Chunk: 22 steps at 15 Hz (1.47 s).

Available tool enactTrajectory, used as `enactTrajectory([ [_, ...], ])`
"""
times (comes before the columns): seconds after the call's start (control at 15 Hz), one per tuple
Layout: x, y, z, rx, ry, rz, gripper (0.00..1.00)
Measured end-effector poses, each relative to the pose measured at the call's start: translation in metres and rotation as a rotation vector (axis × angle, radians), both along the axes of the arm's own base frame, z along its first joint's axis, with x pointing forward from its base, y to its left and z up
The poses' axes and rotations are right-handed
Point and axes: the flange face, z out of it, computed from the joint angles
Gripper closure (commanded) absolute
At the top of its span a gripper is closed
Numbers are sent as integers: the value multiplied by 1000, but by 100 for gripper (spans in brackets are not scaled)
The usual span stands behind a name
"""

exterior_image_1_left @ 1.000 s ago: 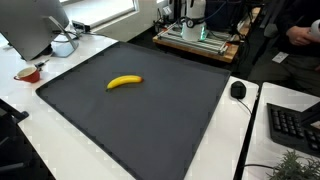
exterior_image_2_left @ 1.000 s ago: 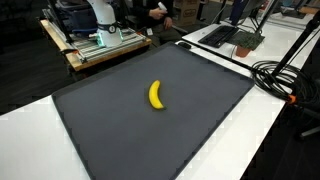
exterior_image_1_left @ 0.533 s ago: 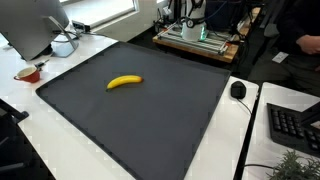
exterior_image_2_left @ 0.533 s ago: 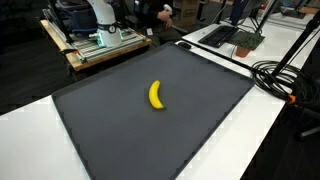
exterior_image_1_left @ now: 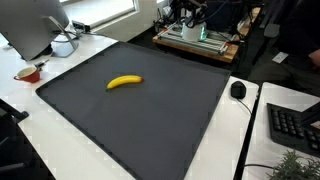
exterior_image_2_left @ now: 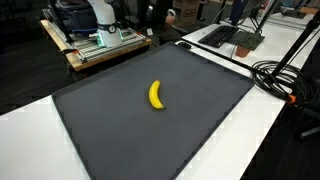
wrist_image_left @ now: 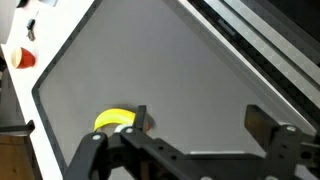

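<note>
A yellow banana [exterior_image_1_left: 124, 82] lies alone on a large dark grey mat [exterior_image_1_left: 170, 120] in both exterior views [exterior_image_2_left: 156, 95]. The gripper shows at the top of both exterior views. In the wrist view my gripper [wrist_image_left: 200, 118] is open and empty, well above the mat [wrist_image_left: 180, 70]. The banana [wrist_image_left: 115, 121] shows just beside the left fingertip, partly hidden by the finger and the gripper body.
White table around the mat. A mouse [exterior_image_1_left: 238, 90] and a keyboard [exterior_image_1_left: 295, 125] lie off one side, a red mug [exterior_image_1_left: 28, 74] and a monitor [exterior_image_1_left: 35, 25] off another. Black cables [exterior_image_2_left: 280, 75] run along the mat's edge. A cart with equipment [exterior_image_2_left: 100, 40] stands behind.
The banana and mat have not moved. Only my gripper and a person in the background have shifted.
</note>
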Motion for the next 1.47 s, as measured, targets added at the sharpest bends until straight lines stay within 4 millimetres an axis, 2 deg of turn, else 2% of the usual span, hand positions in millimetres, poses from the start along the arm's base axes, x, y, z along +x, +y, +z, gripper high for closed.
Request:
enactTrajectory([
  [0.33, 23, 28, -32, -158, 93, 170, 0],
  [0.53, 34, 42, -53, -181, 147, 225, 0],
  [1.0, 35, 41, -54, -185, 148, 228, 0],
  [1.27, 44, 38, -83, -299, 185, 318, 0],
  [1.47, 63, 37, -115, -401, 248, 407, 0],
])
